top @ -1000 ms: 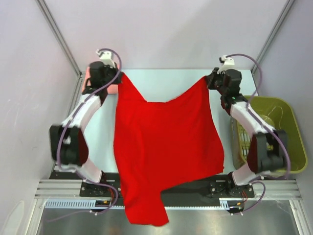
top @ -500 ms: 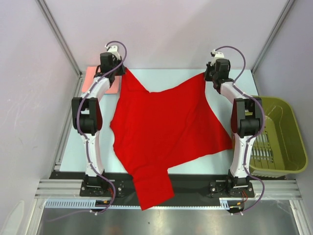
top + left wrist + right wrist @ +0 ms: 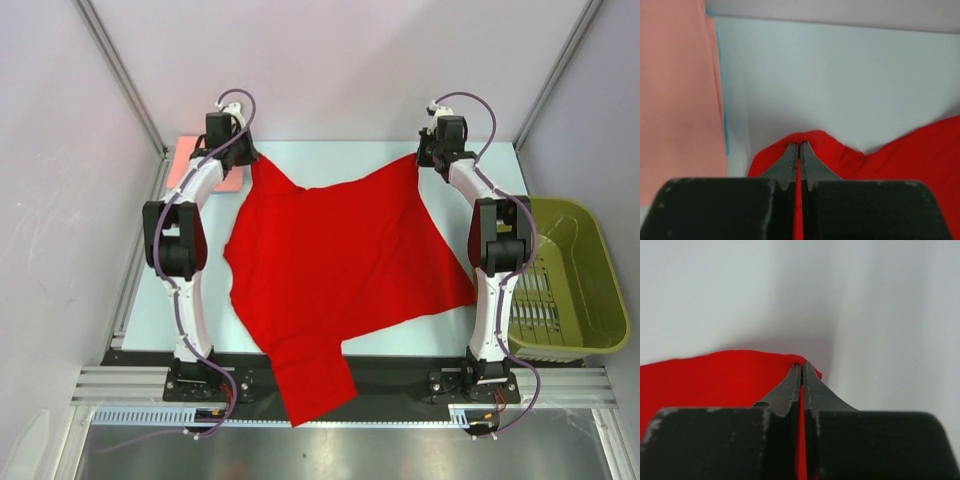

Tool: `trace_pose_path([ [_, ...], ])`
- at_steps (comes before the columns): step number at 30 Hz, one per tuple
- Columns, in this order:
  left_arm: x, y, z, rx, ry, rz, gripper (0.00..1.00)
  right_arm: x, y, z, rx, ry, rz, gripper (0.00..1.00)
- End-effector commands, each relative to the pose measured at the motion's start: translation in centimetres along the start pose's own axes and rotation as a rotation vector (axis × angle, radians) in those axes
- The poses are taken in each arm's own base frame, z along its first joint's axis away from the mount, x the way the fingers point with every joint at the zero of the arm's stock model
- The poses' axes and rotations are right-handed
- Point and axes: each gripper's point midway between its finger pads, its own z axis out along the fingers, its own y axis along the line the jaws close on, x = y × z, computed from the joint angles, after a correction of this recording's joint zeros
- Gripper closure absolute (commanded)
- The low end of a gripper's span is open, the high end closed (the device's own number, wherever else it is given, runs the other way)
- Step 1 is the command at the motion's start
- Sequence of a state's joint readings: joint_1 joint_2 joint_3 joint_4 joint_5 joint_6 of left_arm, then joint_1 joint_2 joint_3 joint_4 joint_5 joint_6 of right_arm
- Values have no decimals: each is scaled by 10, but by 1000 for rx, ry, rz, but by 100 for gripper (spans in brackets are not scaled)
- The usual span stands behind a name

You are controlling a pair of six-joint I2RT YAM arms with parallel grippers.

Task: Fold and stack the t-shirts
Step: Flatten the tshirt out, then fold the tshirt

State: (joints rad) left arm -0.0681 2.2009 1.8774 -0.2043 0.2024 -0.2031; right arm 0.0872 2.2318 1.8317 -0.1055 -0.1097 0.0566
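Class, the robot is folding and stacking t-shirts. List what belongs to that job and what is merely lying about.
Belongs to the job: red t-shirt; salmon-pink t-shirt; left gripper and right gripper, both shut on the red t-shirt.
Lying about: olive-green basket.

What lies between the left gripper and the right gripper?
The red shirt: its far edge runs from the left gripper to the right gripper, both shut on it. The top view shows it.

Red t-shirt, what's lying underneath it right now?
The red t-shirt lies spread on the pale table, its near end draped over the black front rail. Whatever the cloth covers is hidden. The pink t-shirt lies beside it, not under.
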Motion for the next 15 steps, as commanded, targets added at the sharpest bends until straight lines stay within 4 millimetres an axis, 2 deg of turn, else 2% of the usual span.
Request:
trace_pose_path([
  [1,-22,-26,-53,-11,-16,-41,100,-6,-2,-8,21,35,25,100],
  [2,-3,-27,-58,-31,18,-65,100,1,-3,-11,31,66,36,100],
  [3,1,-29,-66,-38,19,-82,100,-2,-4,-13,44,69,41,100],
  [4,5,-31,-83,-48,17,-101,100,0,-5,-14,56,84,49,100],
  [5,8,-33,-90,-58,17,-144,100,13,-7,-17,67,148,59,100],
  [6,10,-34,-98,-61,18,-164,100,6,-6,-17,66,152,62,100],
  [7,11,-36,-115,-65,10,-183,100,8,-5,-20,61,173,63,100],
  [8,14,-38,-121,-71,11,-214,100,14,-4,-24,58,205,65,100],
  [9,14,-40,-130,-76,5,-224,100,8,-1,-30,55,197,60,100],
  [11,19,-48,-149,-63,9,-231,100,14,0,-36,59,210,55,100],
  [12,24,-50,-156,-66,24,-228,100,9,0,-43,65,201,56,100],
  [13,35,-50,-160,-74,48,-229,100,16,0,-47,68,223,60,100],
  [14,32,-57,-173,-64,33,-219,99,19,0,-49,72,235,66,100],
  [15,39,-58,-179,-73,47,-219,100,20,0,-53,77,245,69,100],
])
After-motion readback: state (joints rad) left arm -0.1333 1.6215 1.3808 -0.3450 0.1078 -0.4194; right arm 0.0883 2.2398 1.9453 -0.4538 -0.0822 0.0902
